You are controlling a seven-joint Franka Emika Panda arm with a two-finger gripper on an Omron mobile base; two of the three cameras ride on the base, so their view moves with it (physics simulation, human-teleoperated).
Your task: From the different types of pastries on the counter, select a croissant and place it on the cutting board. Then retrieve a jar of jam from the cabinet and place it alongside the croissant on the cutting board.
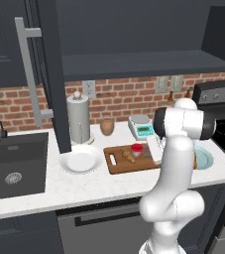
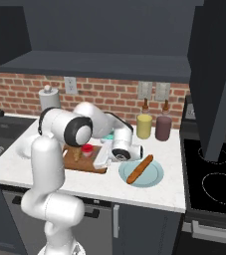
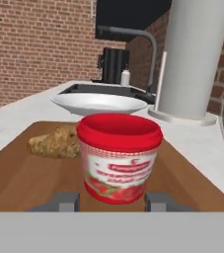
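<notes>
My gripper [image 3: 111,201] stands narrowly open, its fingertips flanking the red-lidded jam jar [image 3: 118,158] upright on the wooden cutting board [image 3: 19,178], just beside the golden croissant [image 3: 56,142].

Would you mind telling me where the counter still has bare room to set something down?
The front counter strip below the white plate and cutting board is bare. The board's middle is crowded: croissant and jam jar sit together there.

The jam jar [image 3: 118,158] and croissant [image 3: 56,142] stand side by side on the cutting board [image 1: 118,163], near its middle; a plate [image 1: 80,159] sits just left of the board on the counter [image 1: 84,187].
</notes>
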